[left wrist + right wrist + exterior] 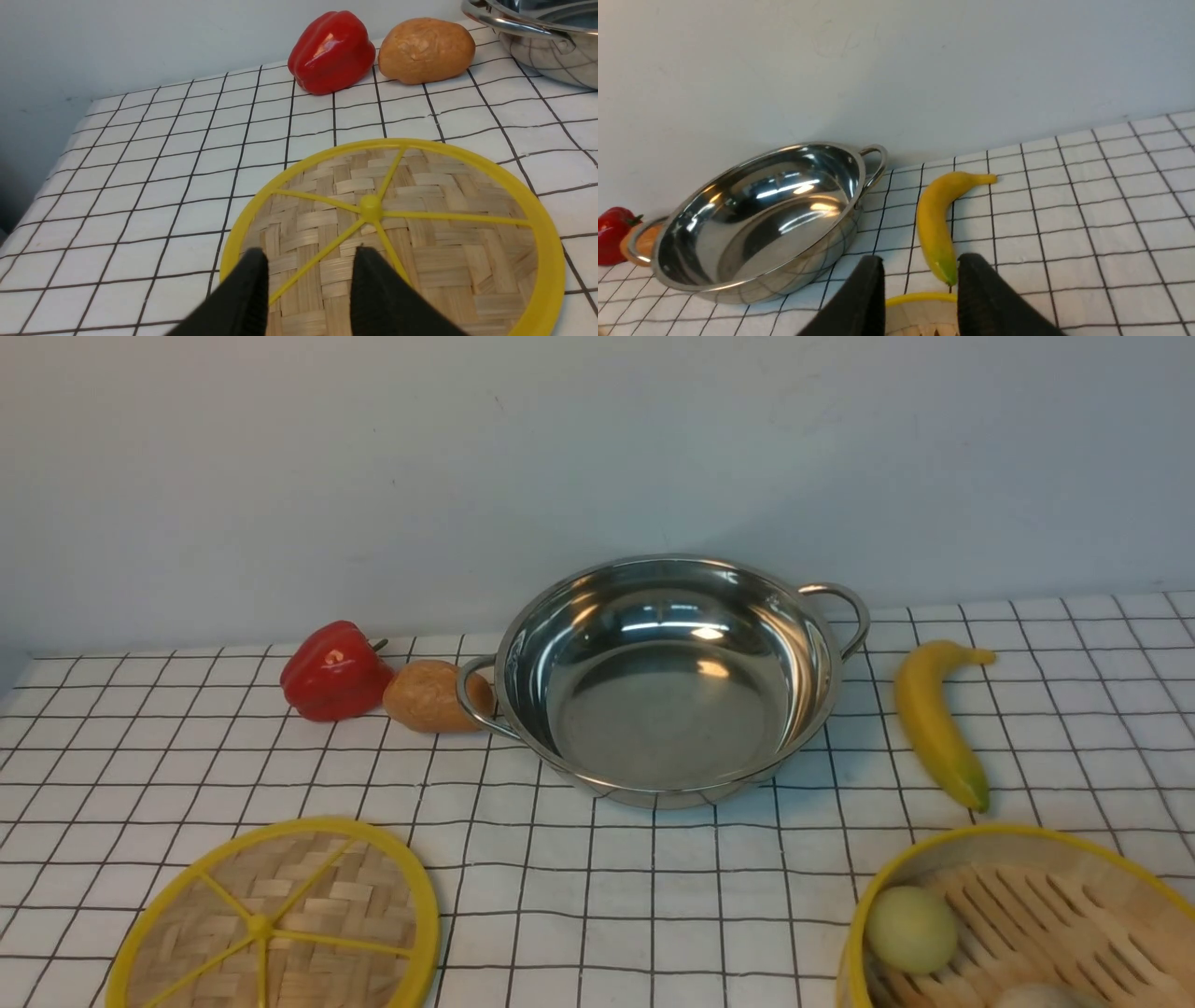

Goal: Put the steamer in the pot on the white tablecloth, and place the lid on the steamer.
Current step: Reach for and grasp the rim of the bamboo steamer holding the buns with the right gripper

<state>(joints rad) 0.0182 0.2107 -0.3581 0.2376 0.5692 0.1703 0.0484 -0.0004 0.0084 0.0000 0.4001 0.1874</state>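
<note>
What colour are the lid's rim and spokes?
Yellow, over woven tan bamboo; the lid shows best in the left wrist view.

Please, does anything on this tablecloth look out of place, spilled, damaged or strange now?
Nothing is spilled or damaged. One oddity: the steamer is not empty; a pale green ball lies on its slats. Also, the potato sits tight beside a handle of the pot; whether they touch is unclear.

Pot mirror-shiny steel; lid woven bamboo w/ yellow rim; tablecloth matt cloth.
</note>
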